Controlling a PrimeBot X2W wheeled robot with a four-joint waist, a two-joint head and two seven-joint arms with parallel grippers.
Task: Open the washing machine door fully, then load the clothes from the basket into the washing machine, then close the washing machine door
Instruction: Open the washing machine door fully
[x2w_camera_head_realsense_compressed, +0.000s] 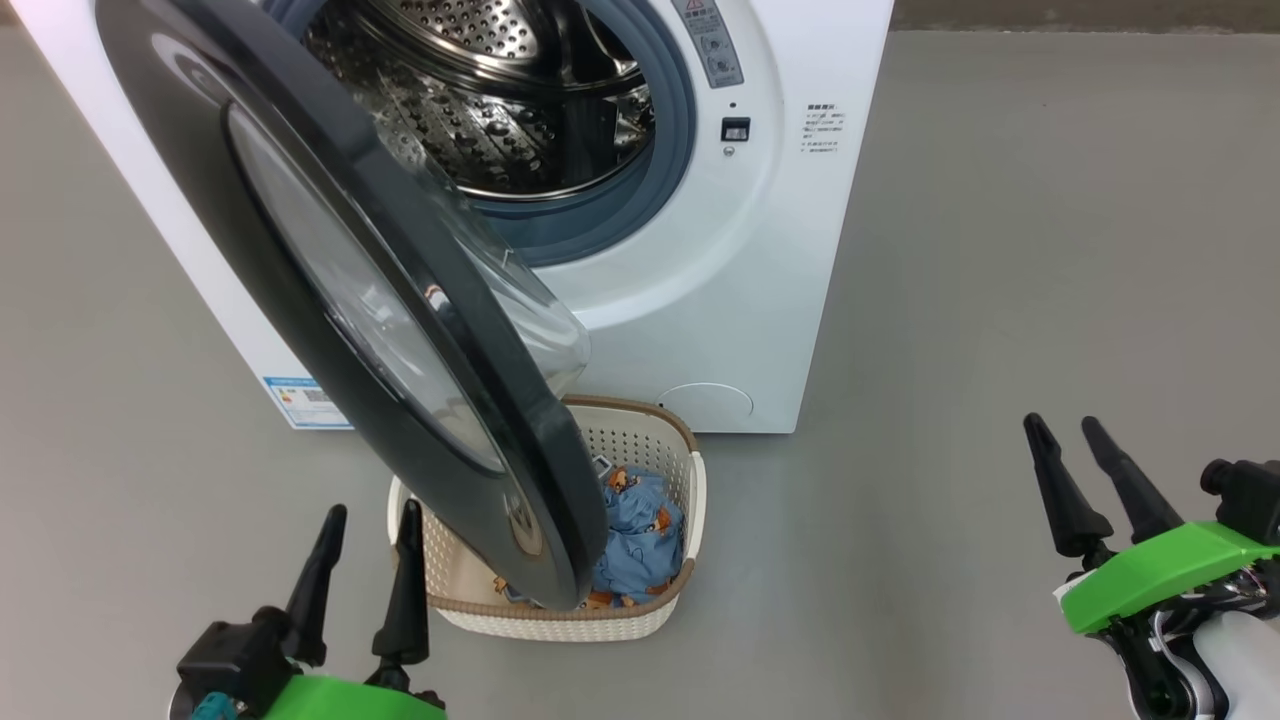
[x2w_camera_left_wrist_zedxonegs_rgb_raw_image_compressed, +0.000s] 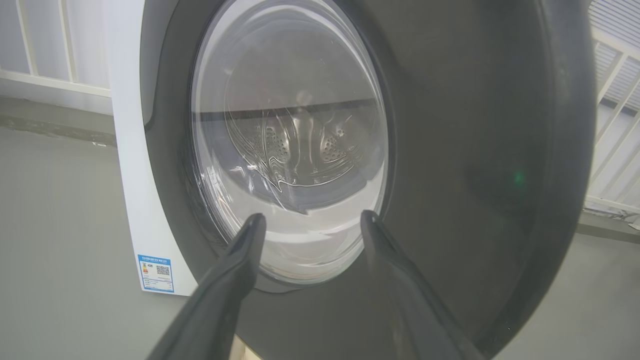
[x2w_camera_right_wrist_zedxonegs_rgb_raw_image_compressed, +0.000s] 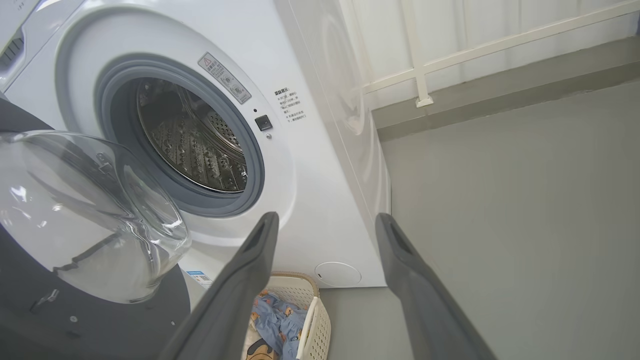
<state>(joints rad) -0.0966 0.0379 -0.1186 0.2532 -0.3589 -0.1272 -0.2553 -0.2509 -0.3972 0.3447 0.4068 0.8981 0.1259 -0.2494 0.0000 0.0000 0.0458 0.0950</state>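
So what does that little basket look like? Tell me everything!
The basket is small, cream plastic with rounded corners, tiny holes in its sides, a brown woven-look rim and white side handles. It stands upright on the grey floor right before the washing machine. Blue bear-print clothes lie inside. The open washing machine door hides part of it.

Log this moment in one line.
round black-rimmed glass door: partly open | blue bear-print clothes: in cream perforated basket | left gripper: open, empty | right gripper: open, empty
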